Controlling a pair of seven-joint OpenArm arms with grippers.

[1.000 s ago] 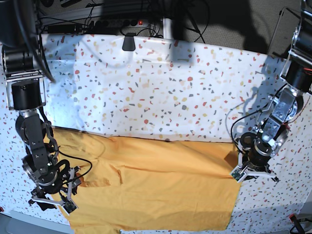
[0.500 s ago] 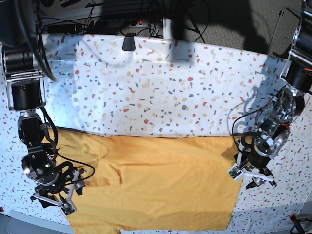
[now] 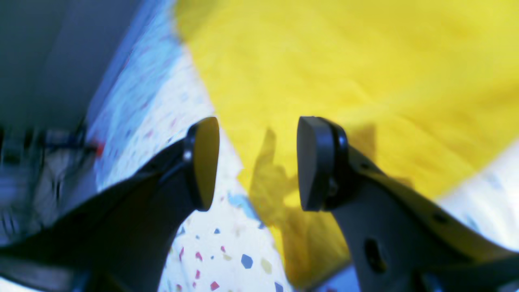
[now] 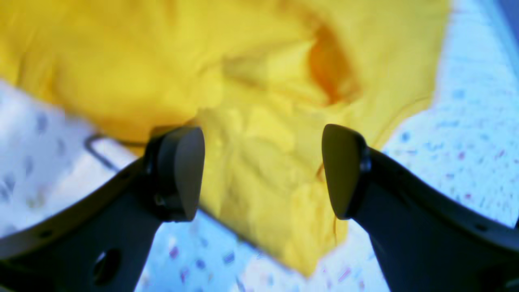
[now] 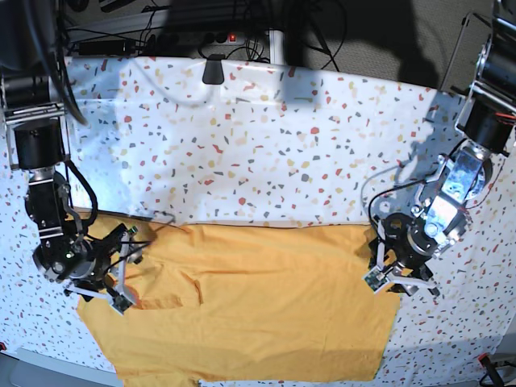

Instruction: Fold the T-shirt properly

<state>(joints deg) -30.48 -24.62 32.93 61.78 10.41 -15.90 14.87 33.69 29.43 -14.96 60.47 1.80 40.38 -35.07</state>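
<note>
The mustard T-shirt [image 5: 258,306] lies flat across the near half of the table, its far edge straight and its left side rumpled. My left gripper [image 5: 399,282] hovers open over the shirt's right edge. In the left wrist view the left gripper [image 3: 257,162] has that yellow edge [image 3: 344,69] and speckled cloth beneath it, nothing between the fingers. My right gripper [image 5: 101,294] stands open over the shirt's left side. In the right wrist view the right gripper [image 4: 261,170] is wide open above crumpled yellow fabric [image 4: 259,162].
A white speckled tablecloth [image 5: 266,153] covers the table. A black clamp [image 5: 214,71] sits at the far edge, with cables and a power strip [image 5: 201,36] behind it. A thin black cable [image 5: 153,234] trails from the right arm over the shirt's corner.
The left gripper has gone from shut to open at the shirt's right edge and shifted left. The right gripper has moved away from the front edge, onto the shirt's left side.
</note>
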